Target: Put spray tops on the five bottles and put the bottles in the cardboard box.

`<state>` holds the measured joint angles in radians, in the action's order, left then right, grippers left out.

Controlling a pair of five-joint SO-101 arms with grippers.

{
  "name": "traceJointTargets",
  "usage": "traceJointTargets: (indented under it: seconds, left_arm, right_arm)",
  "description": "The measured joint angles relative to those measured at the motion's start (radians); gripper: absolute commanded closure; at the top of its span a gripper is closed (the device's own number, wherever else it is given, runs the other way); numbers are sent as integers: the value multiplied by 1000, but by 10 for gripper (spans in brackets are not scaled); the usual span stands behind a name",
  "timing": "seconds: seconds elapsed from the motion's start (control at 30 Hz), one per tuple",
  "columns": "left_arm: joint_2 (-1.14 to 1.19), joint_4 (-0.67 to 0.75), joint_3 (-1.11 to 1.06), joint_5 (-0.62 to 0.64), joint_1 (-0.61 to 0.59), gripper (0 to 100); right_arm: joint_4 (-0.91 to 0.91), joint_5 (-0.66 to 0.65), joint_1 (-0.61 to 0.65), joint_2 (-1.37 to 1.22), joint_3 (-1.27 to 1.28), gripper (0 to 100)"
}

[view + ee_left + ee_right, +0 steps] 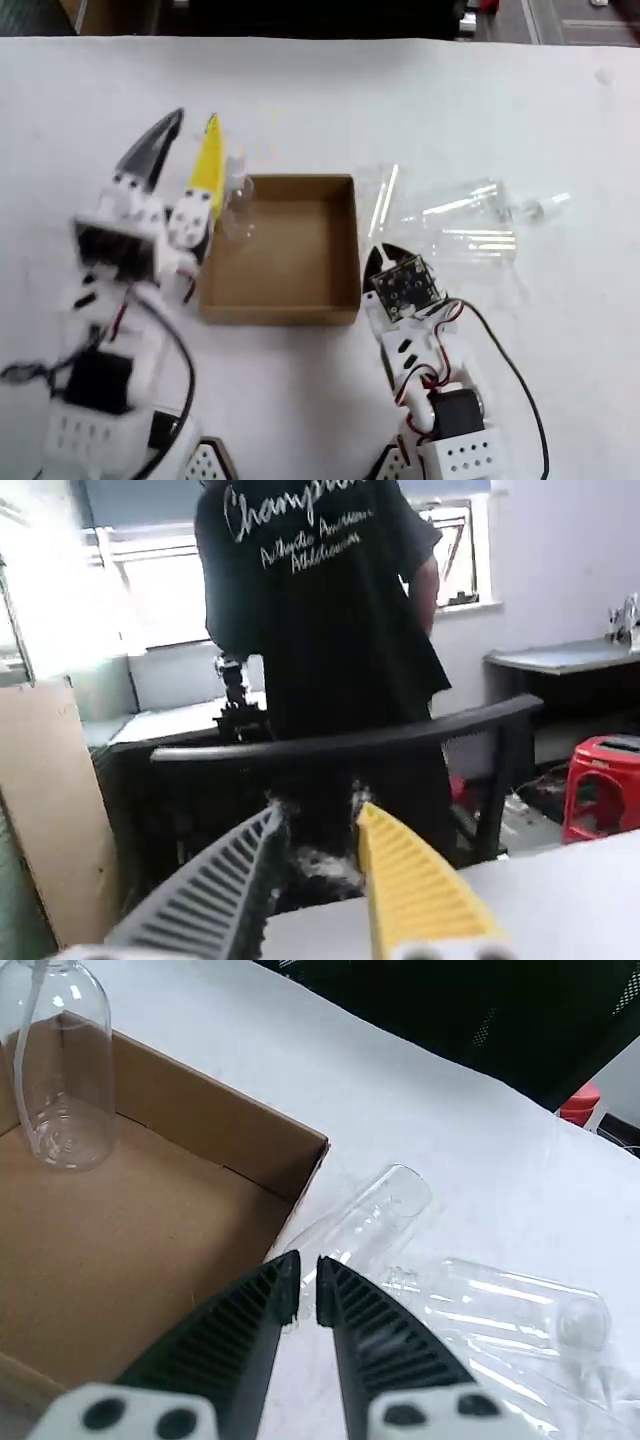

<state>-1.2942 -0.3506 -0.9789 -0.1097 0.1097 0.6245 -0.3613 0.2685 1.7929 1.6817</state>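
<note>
1. Two fingers of the right gripper (307, 1265) stand almost closed, holding nothing, just above the cardboard box (280, 308) at its right wall.
2. We judge that a descent here could catch that wall or roll away the loose bottles (455, 225) lying just beside it.
3. One bottle (60, 1070) rests at the box's far left corner, beside the left gripper (195, 120), which is parted and empty.
4. A spray top (545, 207) shows at the loose bottles' far end, and a chair (340, 745) stands past the table.

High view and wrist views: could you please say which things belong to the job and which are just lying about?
Job:
- box
- bottle at the box's corner
- bottles lying right of the box

Lying about:
- chair
- red stool
- board leaning beside the chair
</note>
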Motion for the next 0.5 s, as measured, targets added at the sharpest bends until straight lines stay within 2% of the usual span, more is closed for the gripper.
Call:
traceJointTargets:
  seconds: [0.1, 0.23, 0.37, 0.5]
  left_arm:
    - [-196, -121, 0, 0, -63, 891]
    - [-400, -245, 2, 0, -238, 892]
    - [-489, -367, 2, 0, -399, 946]
    - [-514, -545, -8, 0, -476, 975]
  right_arm:
    - [0, 0, 0, 0, 0, 981]
    - [0, 0, 0, 0, 0, 981]
    - [0, 0, 0, 0, 0, 981]
    - [0, 0, 0, 0, 0, 981]
